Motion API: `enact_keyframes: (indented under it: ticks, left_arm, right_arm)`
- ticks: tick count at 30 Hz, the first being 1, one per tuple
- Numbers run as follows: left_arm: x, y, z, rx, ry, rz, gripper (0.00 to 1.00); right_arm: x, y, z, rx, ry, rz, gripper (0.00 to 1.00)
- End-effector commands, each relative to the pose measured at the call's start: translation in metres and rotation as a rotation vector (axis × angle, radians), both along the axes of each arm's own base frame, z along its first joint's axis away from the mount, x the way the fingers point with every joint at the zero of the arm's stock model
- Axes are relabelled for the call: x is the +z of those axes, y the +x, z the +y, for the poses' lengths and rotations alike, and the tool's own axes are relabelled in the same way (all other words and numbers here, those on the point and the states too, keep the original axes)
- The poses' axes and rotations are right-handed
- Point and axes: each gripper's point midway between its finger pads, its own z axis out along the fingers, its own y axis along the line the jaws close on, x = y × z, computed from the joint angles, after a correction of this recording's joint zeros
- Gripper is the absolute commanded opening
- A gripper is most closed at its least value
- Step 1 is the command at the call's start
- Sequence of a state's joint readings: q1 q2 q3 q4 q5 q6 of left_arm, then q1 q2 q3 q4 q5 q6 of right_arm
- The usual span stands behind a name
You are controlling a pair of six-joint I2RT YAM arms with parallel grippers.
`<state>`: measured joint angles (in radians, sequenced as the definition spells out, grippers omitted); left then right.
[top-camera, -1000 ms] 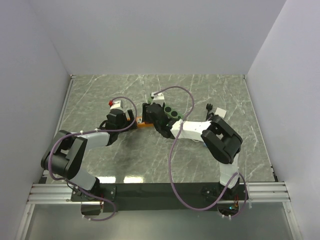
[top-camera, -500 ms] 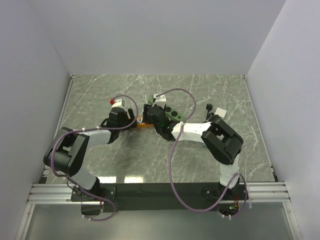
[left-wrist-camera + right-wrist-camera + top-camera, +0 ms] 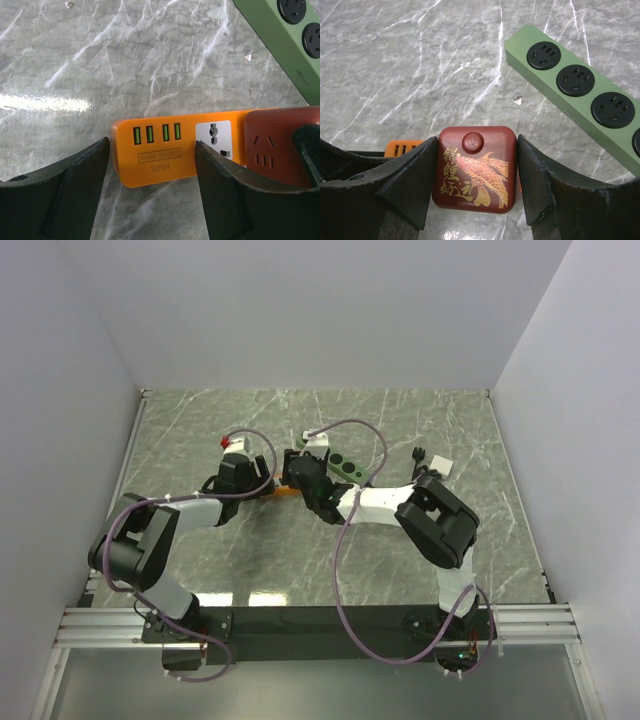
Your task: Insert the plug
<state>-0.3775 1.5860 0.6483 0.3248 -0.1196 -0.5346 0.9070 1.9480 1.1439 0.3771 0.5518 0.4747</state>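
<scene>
A square red plug (image 3: 474,170) with a gold fish and a power button is held by the right gripper above the orange power strip (image 3: 170,150), which lies flat with its USB ports uncovered.

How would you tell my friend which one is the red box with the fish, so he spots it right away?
Find the middle of the grey marble table. There, beside the long green socket strip, the right gripper squeezes a small red box. Only it has a golden fish and a round button on top; the orange strip nearby has green slots.
</scene>
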Motion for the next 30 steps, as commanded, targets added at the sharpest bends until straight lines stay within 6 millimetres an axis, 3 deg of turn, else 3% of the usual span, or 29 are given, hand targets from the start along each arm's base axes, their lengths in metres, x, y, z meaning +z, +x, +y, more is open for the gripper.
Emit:
enact_keyframes:
  ticks: [1,15,30]
  left_arm:
    - [-0.002,0.003,-0.002,-0.022,0.016,0.015,0.74]
    - [-0.005,0.003,-0.002,-0.023,0.022,0.029,0.71]
    - [-0.010,0.004,-0.002,-0.022,0.033,0.052,0.66]
  right_arm:
    - [-0.127,-0.073,-0.036,0.089,-0.306,0.335,0.00]
    - [-0.168,-0.111,-0.081,0.023,-0.351,0.430,0.00]
    - [-0.192,-0.134,-0.082,0.037,-0.441,0.457,0.00]
